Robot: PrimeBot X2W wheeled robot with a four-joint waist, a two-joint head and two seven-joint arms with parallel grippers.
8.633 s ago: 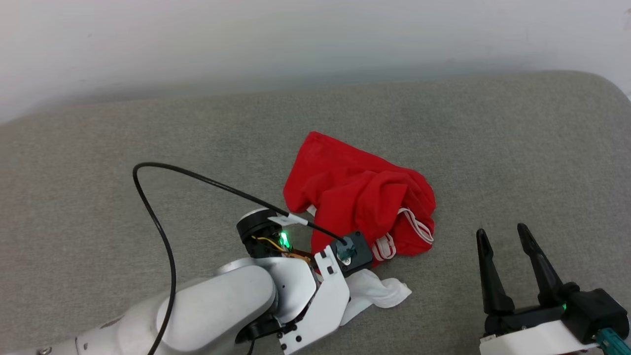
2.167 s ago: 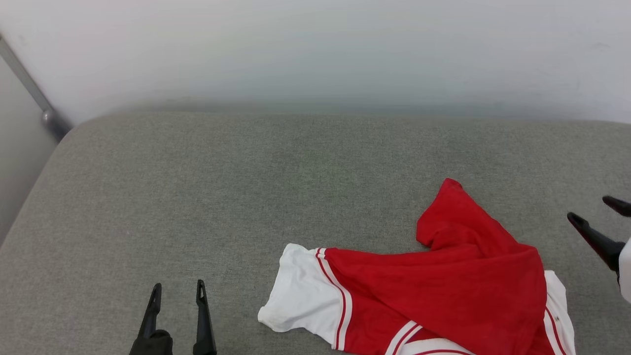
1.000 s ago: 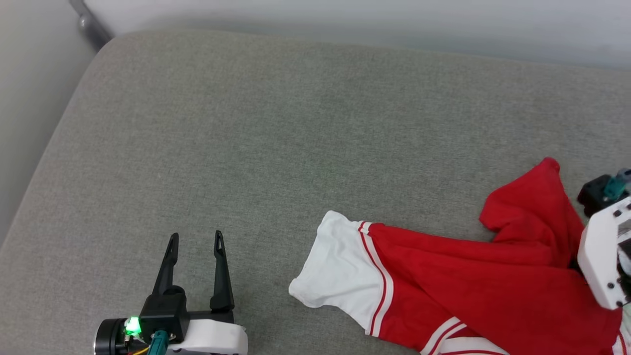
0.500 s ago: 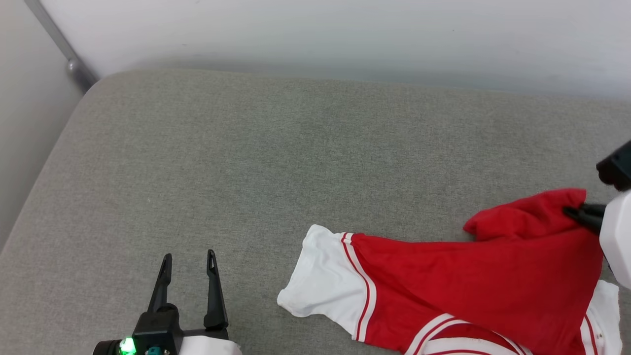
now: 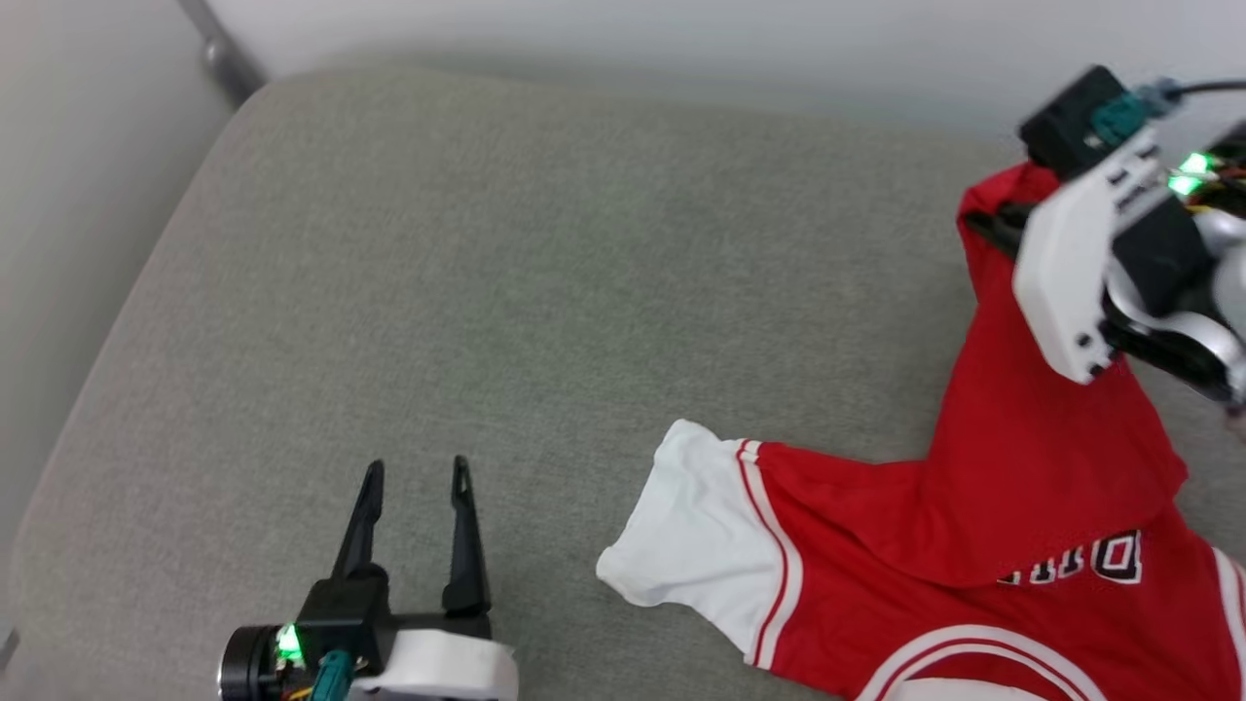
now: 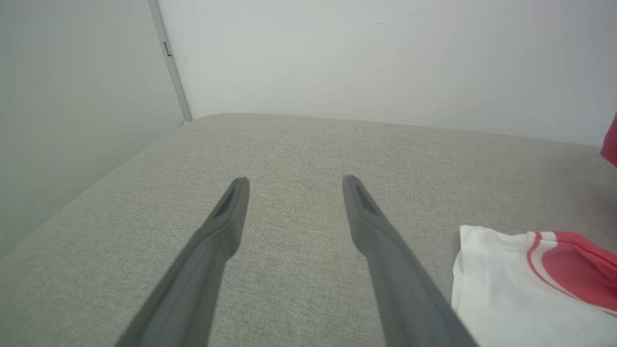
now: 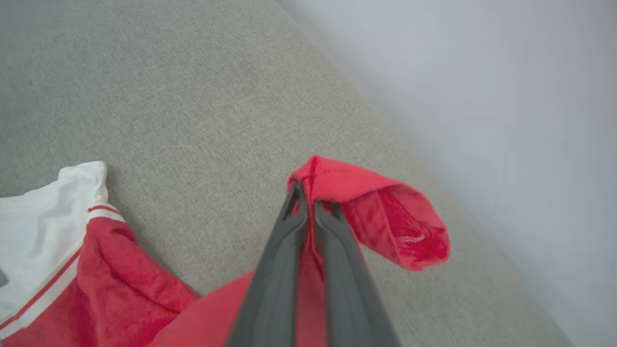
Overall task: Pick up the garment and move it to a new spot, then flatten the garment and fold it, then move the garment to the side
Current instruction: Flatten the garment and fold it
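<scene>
The garment (image 5: 1012,506), a red T-shirt with white sleeves and red-and-white stripe trim, lies at the lower right of the grey cushion, one white sleeve (image 5: 691,535) pointing left. My right gripper (image 7: 308,205) is shut on a red corner of the garment (image 7: 366,202) and holds it up above the cushion near the back edge, at the upper right of the head view (image 5: 998,229). My left gripper (image 5: 414,477) stands open and empty over bare cushion, left of the white sleeve (image 6: 501,284).
The grey cushion (image 5: 506,253) reaches to a white wall at the back. A grey metal post (image 5: 219,54) stands at its rounded back left corner. The cushion's left edge (image 5: 88,389) drops off beside my left gripper.
My right gripper has shut on the red corner and lifted it up and toward the back, pulling the fabric open so that white lettering shows. The head camera has shifted. The left gripper stays open.
</scene>
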